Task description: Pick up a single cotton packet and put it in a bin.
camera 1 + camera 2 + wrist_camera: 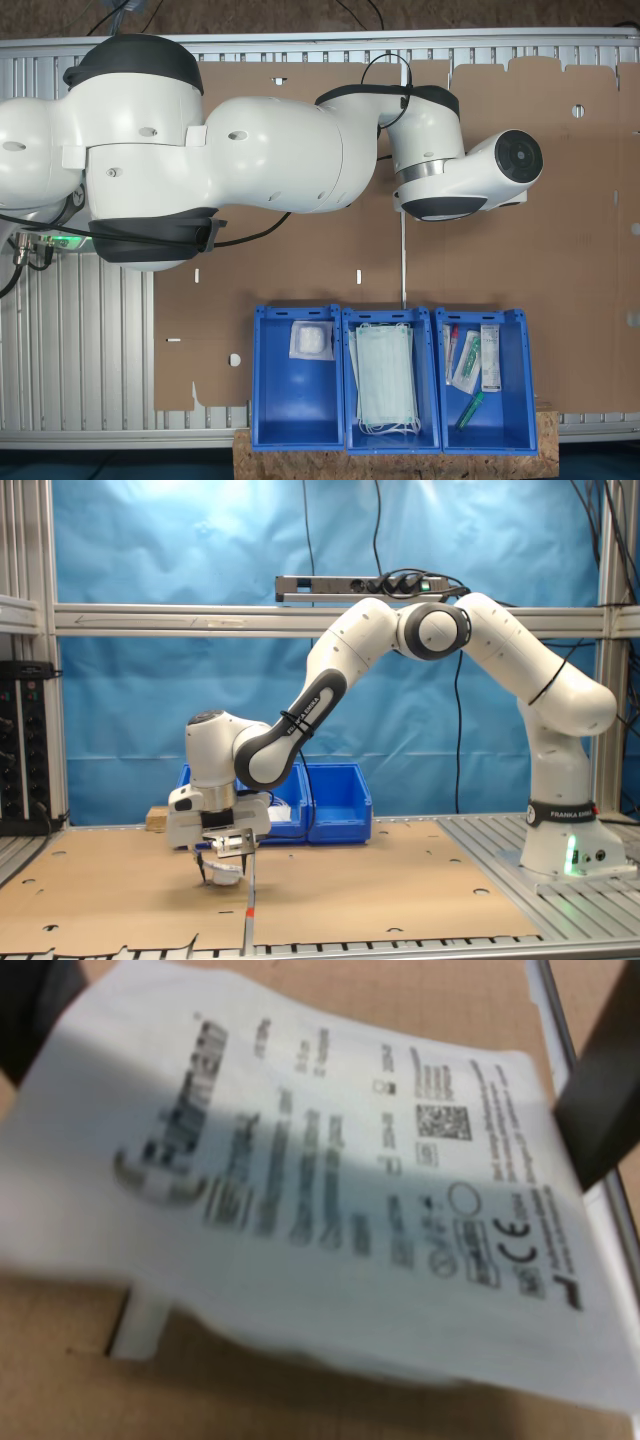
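Cotton packet (330, 1210) between open fingers of end effector (222, 863), on cardboard-covered table (400, 880), blue backdrop (180, 540).

Aluminium-slat table (60, 340) under brown cardboard sheets (560, 300); three blue bins (272, 420) at the edge on a chipboard slab (400, 465).

Matt paper cotton packet (330, 1200), glossy plastic bin (297, 385), cardboard table cover (380, 880)

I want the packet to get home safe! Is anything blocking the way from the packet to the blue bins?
Nothing visible does. The gripper is open around the cotton packet on bare cardboard, and the bins sit behind it with open tops. The bin holding one packet already has room.
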